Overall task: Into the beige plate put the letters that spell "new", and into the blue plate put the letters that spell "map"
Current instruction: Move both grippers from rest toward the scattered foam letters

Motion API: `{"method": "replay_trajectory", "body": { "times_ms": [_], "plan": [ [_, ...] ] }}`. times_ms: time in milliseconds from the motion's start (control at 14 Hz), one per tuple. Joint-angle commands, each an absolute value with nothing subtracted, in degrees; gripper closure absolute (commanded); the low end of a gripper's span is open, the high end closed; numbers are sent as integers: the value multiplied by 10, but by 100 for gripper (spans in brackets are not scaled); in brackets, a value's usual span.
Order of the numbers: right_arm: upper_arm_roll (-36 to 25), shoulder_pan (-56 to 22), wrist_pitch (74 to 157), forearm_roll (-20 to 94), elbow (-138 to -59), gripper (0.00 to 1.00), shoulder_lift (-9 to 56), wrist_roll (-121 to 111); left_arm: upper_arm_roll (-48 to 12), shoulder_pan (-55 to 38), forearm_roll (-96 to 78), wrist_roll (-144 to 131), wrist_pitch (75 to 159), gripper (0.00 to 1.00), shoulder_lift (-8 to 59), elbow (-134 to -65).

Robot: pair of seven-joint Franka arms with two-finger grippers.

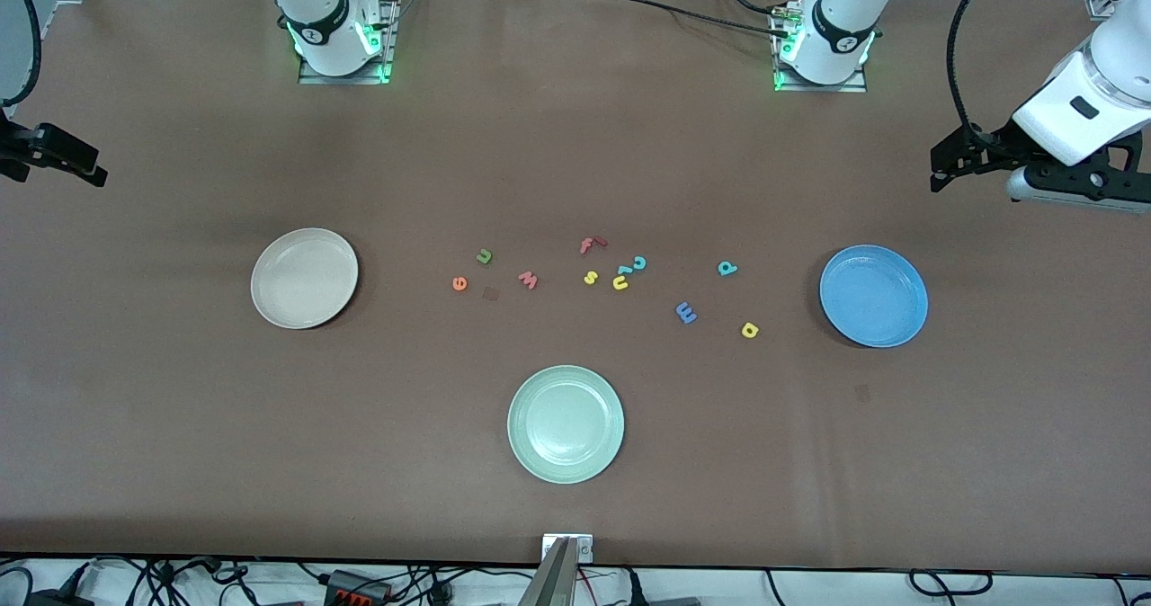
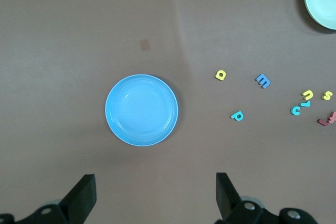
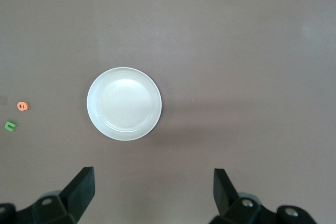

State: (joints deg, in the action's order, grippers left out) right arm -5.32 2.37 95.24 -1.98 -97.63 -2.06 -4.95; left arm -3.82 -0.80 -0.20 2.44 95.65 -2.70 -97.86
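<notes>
Brown covers the whole surface you are working over, and both arms wait high at its two ends. Your left hand hangs over the left arm's end, high above the table near the blue plate, its fingers spread wide apart and holding nothing. Your right hand hangs over the right arm's end above the beige plate, fingers likewise wide apart and empty. Both plates hold nothing, and a pale green plate sits midway along the surface, close to the edge nearest the front camera. Between the beige and blue plates the letters lie scattered across the middle. You find the orange e, the dark green n and the pinkish-red w grouped toward the beige plate. You find the blue m, the teal stemmed letter and the yellow stemmed letter toward the blue plate, the yellow one nearest the front camera. Between the two groups lie a red f, a yellow s, a yellow u and a teal c in a tight cluster.
</notes>
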Motion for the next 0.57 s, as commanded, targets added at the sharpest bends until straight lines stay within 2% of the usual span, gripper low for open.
{"method": "replay_trajectory", "body": {
  "times_ms": [0, 500],
  "plan": [
    [-49, 27, 953, -19, -985, 0, -31, -56, -38, -9, -14, 32, 944, 0, -31, -971],
    [-47, 27, 949, -19, -986, 0, -28, -56, -37, -9, -14, 32, 941, 0, -30, -970]
  ]
}}
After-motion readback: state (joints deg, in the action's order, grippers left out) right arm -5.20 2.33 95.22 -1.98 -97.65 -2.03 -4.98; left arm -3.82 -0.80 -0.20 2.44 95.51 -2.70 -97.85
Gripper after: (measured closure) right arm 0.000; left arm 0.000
